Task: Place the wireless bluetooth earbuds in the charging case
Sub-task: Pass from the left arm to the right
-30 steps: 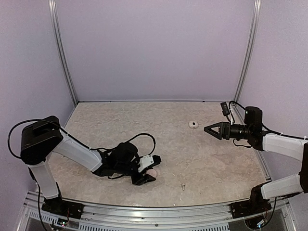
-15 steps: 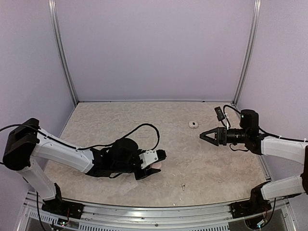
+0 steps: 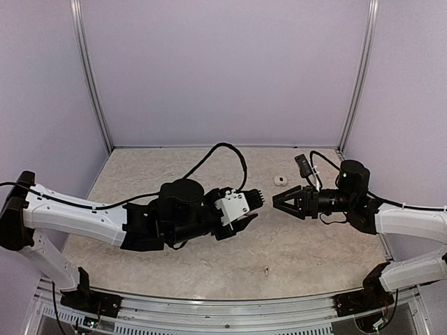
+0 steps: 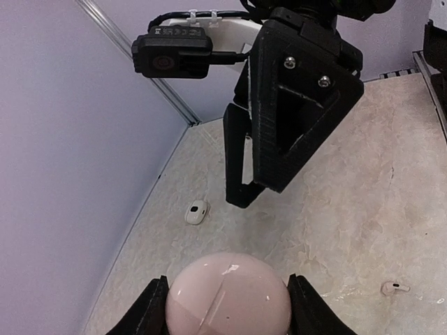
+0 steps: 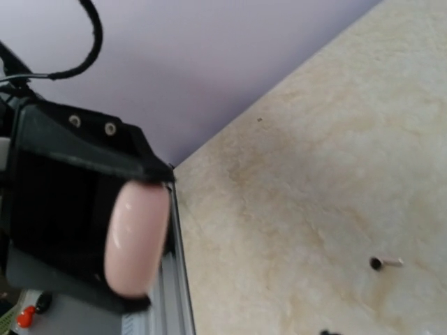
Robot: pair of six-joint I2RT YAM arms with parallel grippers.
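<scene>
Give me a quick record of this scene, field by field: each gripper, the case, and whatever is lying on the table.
left gripper: shut on the pink charging case, raised above the table
right gripper: open, empty, pointing at the left gripper, close but apart
pink charging case: appears closed, seam visible
loose earbud: lying on the table near its front edge
small white item: on the table, further back

left arm [image 3: 77, 216] and right arm [image 3: 412, 222] reach inward, jaws facing, right's parted.
</scene>
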